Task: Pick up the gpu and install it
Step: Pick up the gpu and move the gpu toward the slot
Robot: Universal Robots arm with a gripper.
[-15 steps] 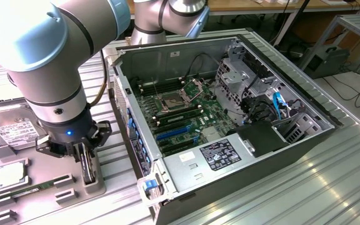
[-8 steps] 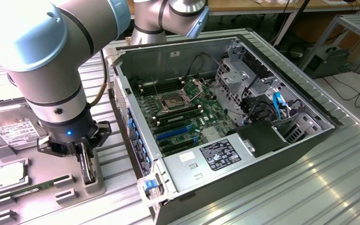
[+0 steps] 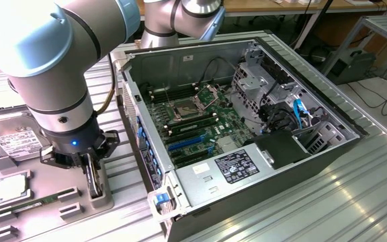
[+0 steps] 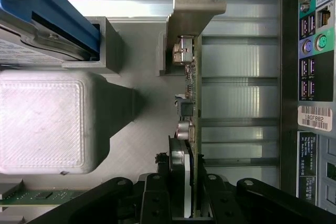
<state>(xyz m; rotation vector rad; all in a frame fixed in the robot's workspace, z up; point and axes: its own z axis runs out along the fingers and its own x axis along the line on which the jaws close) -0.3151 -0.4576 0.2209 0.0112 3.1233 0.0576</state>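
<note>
My pincer (image 3: 91, 171) points straight down over tray (image 3: 46, 176), clenched on graphics card (image 4: 192, 93). Fingers (image 4: 155, 195) press on both its faces. Card stands on edge in grey holder (image 3: 103, 199), directly under me; by my judgement not yet lifted out. Its long axis runs level, from my grip out to metal bracket (image 4: 195, 3). Open computer case (image 3: 180, 60) lies just beside, toward exterior view's right, with blue slots (image 3: 183, 146) on board inside.
</note>
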